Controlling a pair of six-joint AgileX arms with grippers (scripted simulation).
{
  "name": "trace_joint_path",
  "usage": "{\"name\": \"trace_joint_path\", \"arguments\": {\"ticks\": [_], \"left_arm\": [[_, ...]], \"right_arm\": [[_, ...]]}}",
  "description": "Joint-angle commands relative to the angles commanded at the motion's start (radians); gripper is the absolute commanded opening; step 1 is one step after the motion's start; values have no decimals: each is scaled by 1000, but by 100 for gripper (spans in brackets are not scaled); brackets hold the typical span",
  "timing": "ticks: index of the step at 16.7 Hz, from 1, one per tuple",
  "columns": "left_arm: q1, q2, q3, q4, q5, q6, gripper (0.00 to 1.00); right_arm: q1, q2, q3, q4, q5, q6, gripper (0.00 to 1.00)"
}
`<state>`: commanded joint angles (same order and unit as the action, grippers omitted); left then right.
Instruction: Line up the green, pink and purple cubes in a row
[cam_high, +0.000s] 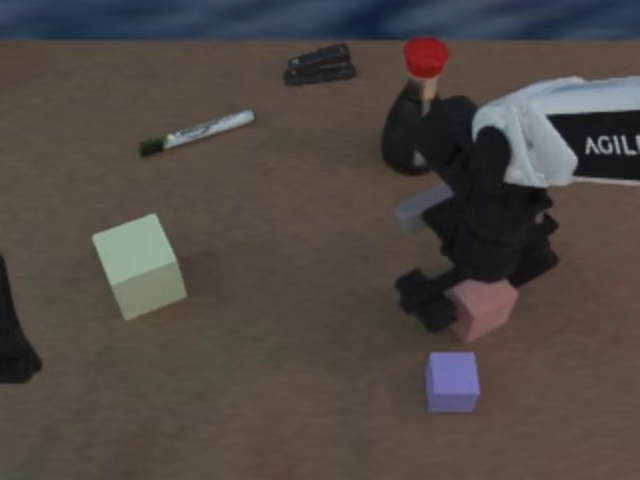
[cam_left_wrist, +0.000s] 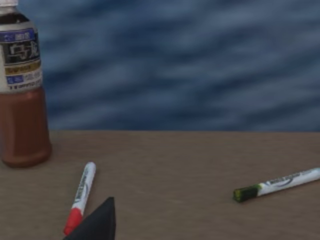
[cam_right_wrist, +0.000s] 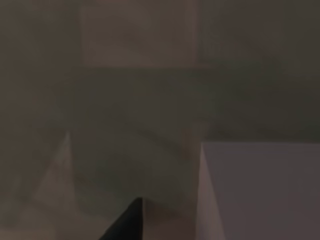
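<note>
1. Top view: your right gripper (cam_high: 462, 303) is down at the pink cube (cam_high: 483, 308), at the table's right side. One dark finger shows on the cube's left face and the wrist hides the other side, so I cannot tell whether the jaws are closed on the cube or only around it. The purple cube (cam_high: 452, 381) sits just beside it, nearer the front edge. If you lift or slide the pink cube that way, you risk knocking the purple one askew.

2. Top view, room: the green cube (cam_high: 139, 266) lies well apart on the left, slightly turned. The open wood between it and the other two is your free lane for building the row. The marker (cam_high: 198, 131), stapler (cam_high: 320, 63) and red-capped bottle (cam_high: 425, 70) stay near the back edge. The bottle stands close behind the right arm, so a careless pull-back could tip it.

3. Left wrist view: your left gripper (cam_left_wrist: 95, 226) is parked at the table's left edge. Only one fingertip shows, so its opening cannot be judged. A brown drink bottle (cam_left_wrist: 21, 85), a red marker (cam_left_wrist: 80, 197) and the green-tipped marker (cam_left_wrist: 276, 184) lie ahead.

4. Right wrist view: this one is dim and hazy. A pale block face, probably the purple cube (cam_right_wrist: 260, 190), fills one corner very close to the lens, and a finger tip (cam_right_wrist: 127, 222) shows beside it.
</note>
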<state>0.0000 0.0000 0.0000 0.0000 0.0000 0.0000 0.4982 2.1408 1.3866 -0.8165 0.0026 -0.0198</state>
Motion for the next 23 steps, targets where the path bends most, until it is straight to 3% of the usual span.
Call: {"name": "trace_joint_path", "arguments": {"ticks": [6, 16, 23], "left_arm": [[0, 0, 0, 0, 0, 0, 100], [0, 0, 0, 0, 0, 0, 100], [0, 0, 0, 0, 0, 0, 100]], "right_arm": [[0, 0, 0, 0, 0, 0, 2], [1, -23, 11, -12, -1, 1, 0], [10, -102, 141, -230, -1, -3, 0]]}}
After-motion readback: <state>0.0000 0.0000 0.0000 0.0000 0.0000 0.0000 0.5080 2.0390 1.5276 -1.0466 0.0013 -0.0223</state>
